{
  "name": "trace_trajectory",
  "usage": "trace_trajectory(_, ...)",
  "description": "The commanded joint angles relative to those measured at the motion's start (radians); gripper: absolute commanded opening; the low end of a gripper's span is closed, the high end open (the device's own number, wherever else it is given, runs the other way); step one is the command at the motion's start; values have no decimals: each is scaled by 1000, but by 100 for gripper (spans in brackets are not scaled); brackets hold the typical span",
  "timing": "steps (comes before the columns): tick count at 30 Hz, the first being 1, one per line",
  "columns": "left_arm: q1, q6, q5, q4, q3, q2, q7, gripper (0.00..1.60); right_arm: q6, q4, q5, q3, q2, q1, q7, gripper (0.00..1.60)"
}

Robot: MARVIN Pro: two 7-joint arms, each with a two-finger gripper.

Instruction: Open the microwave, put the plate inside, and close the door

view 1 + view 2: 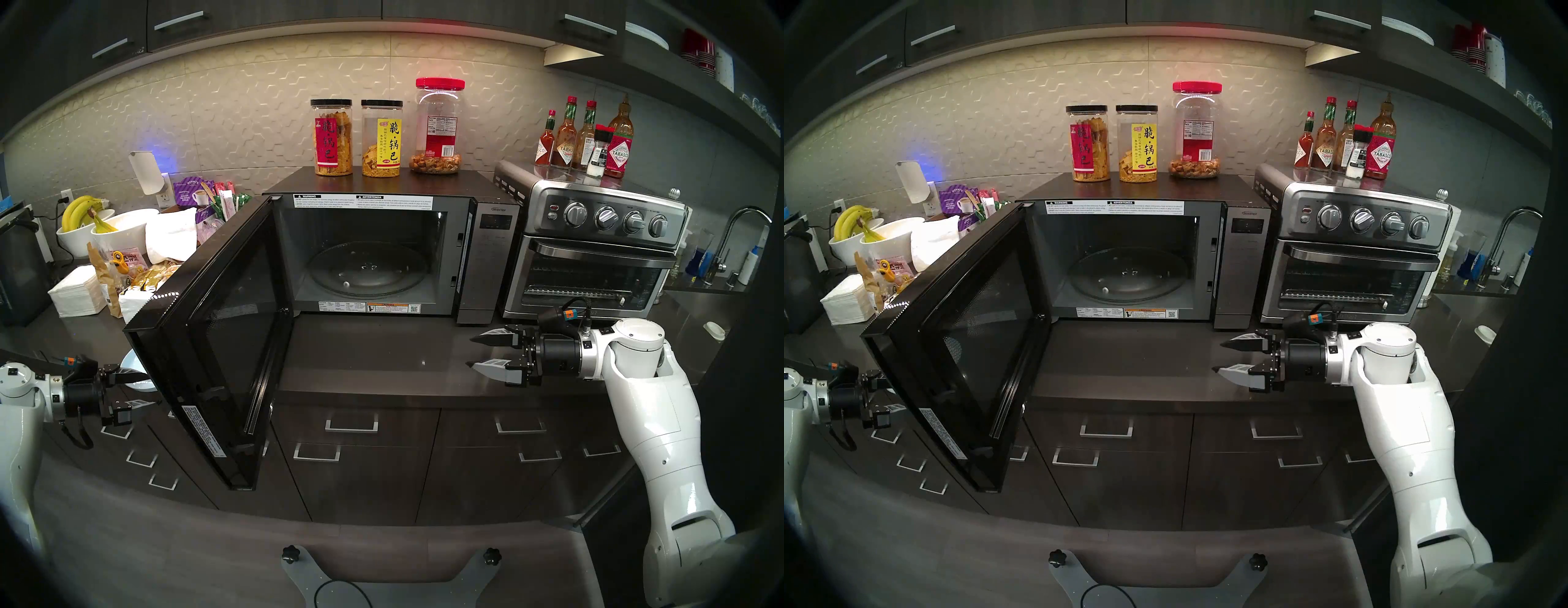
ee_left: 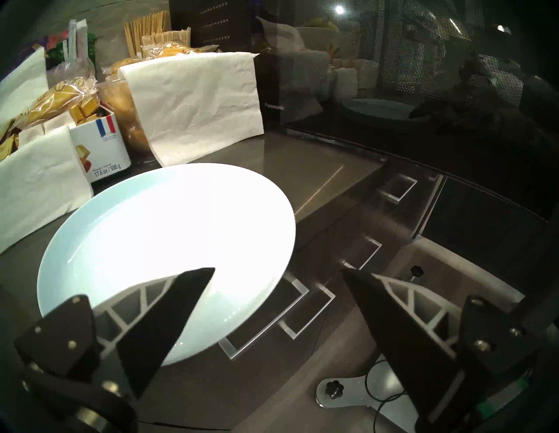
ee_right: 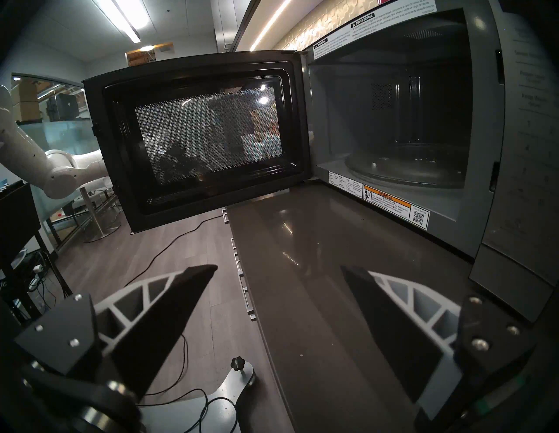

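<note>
The black microwave (image 1: pixel 382 182) stands open on the counter, its cavity holding only the glass turntable (image 1: pixel 367 269). Its door (image 1: pixel 220 335) is swung far out to the left, past the counter edge. The pale blue-white plate (image 2: pixel 169 248) lies on the counter left of the door, overhanging the front edge; the head view shows only a sliver of the plate (image 1: pixel 130 364) behind the door. My left gripper (image 2: pixel 278 269) is open at the plate's near rim, one finger above it, the other off the counter. My right gripper (image 1: pixel 471 352) hovers open and empty over the counter, right of the cavity.
A steel toaster oven (image 1: pixel 594 254) with sauce bottles on top stands right of the microwave. Three jars (image 1: pixel 382 140) sit on the microwave. Left of the door are banana bowls (image 1: pixel 97 229), napkins (image 2: pixel 193 102) and snack packs. Drawer handles (image 1: pixel 351 424) line the cabinet front.
</note>
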Motion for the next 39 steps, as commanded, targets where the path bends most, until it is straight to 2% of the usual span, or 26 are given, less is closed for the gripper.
trace_trajectory(1, -48, -12, -6, 14, 2, 30, -7, 158, 1, -9, 8, 2, 2, 14, 12, 160)
trace_trajectory(12, -73, -31, -4, 46, 29, 34, -23, 155, 1, -9, 8, 2, 2, 15, 12, 160)
trace_trajectory(25, -73, -30, 0, 30, 39, 20, -31, 154, 1, -9, 8, 1, 2, 15, 13, 160)
trace_trajectory(39, -77, -23, 14, 31, 56, 21, -35, 160, 1, -9, 8, 1, 2, 15, 13, 160)
